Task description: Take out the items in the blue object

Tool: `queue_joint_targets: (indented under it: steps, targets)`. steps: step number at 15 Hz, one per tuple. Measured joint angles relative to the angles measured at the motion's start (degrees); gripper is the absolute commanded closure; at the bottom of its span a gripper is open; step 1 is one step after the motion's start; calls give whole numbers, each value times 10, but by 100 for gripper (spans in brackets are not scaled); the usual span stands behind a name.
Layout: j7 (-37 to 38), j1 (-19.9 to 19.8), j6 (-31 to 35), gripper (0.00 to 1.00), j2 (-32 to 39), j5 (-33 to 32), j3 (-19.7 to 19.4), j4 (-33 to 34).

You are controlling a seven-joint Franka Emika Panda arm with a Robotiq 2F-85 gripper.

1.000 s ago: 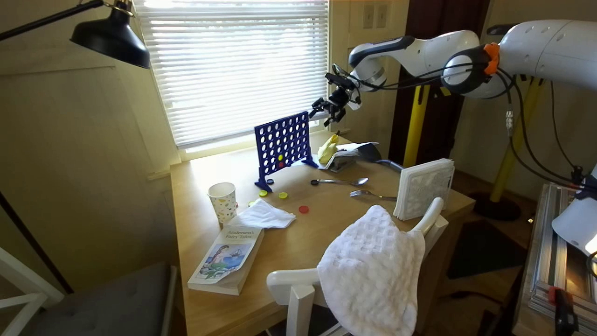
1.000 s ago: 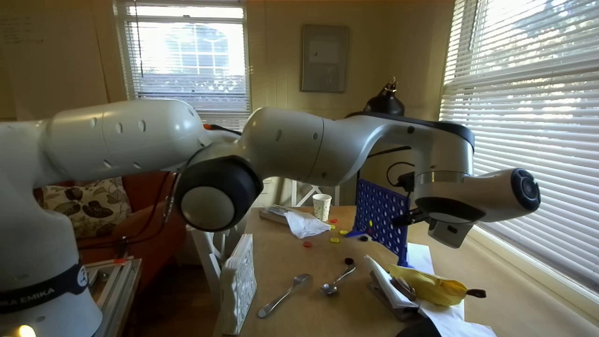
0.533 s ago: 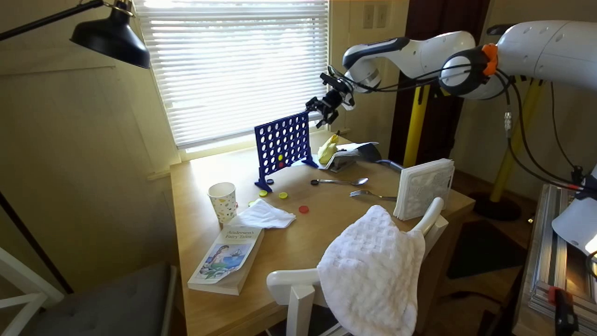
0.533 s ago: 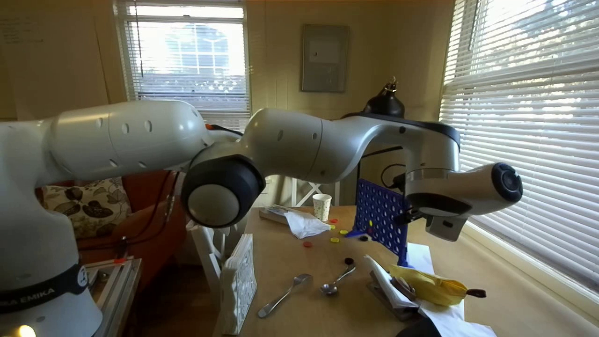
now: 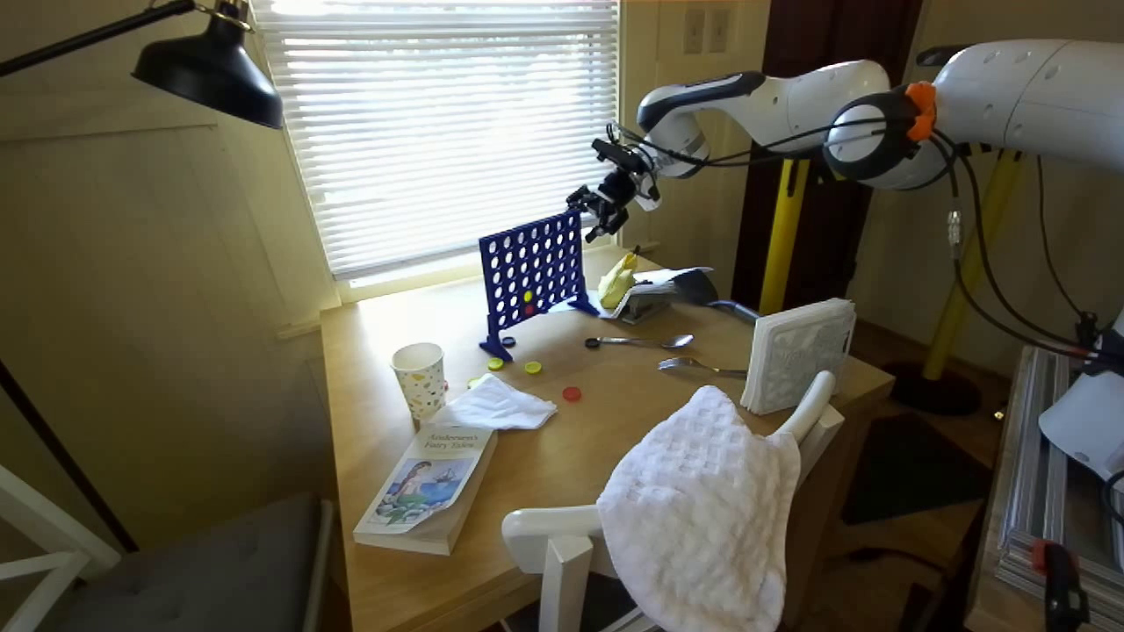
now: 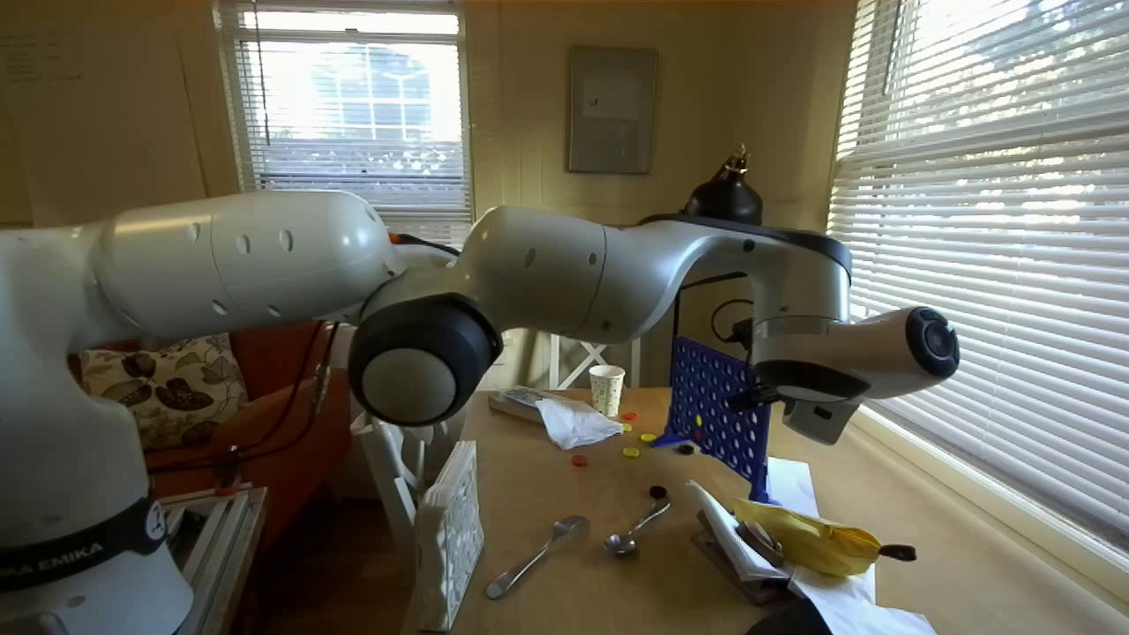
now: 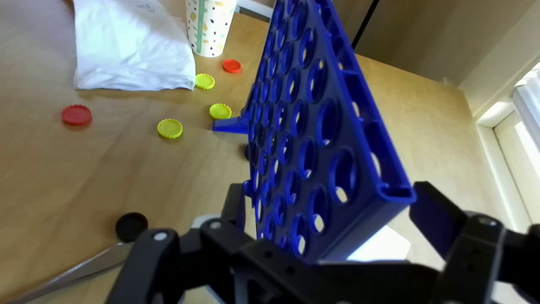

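1. The blue Connect Four grid (image 5: pixel 536 270) stands upright on its feet on the wooden table (image 5: pixel 544 465), closer to the edge by the window (image 5: pixel 448 140) than to the edge by the white chair (image 5: pixel 549 527).
2. In both exterior views, one yellow disc (image 5: pixel 528 297) and, just below it, one red disc (image 5: pixel 529 310) sit low inside this grid.
3. The white robot arm (image 5: pixel 821 104) reaches over the table, and its gripper (image 7: pixel 327 198) is at the upper corner of the grid, at the end farther from the table's edge toward the black lamp (image 5: pixel 206 70). The fingers (image 7: pixel 233 204) are released and stand well apart; in the wrist view, the grid's end appears between them. If any finger touches the plastic, I cannot tell.
4. On the table lie three yellow discs (image 7: pixel 170 128), two red discs (image 7: pixel 76 115) and two black discs (image 7: pixel 131 227). One yellow is just beside the grid's foot (image 7: pixel 230 126); one black is at the end of the handle of the spoon (image 6: pixel 620 543).
5. Near the edge toward the lamp there are an upright patterned paper cup (image 5: pixel 419 382) and the book of Andersen's Fairy Tales (image 5: pixel 423 491); a white napkin (image 5: pixel 500 404) lies just beside both.
6. The spoon and the fork (image 6: pixel 535 556) lie between the grid and the white patterned stack (image 5: pixel 790 360), which stands near the corner farthest from the lamp. A yellow pouch (image 6: pixel 816 540) lies on white papers (image 6: pixel 860 613), near the grid.
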Motion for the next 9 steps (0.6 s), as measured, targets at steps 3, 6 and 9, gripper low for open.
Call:
queue_joint_targets:
  steps: [3, 6, 9]
  targets:
    - [73, -2, -31, 14, 0, 0, 6, 0]
    - [129, -5, -52, 41, 0, 1, 10, 0]
    - [159, -8, -53, 64, 0, 2, 13, 0]
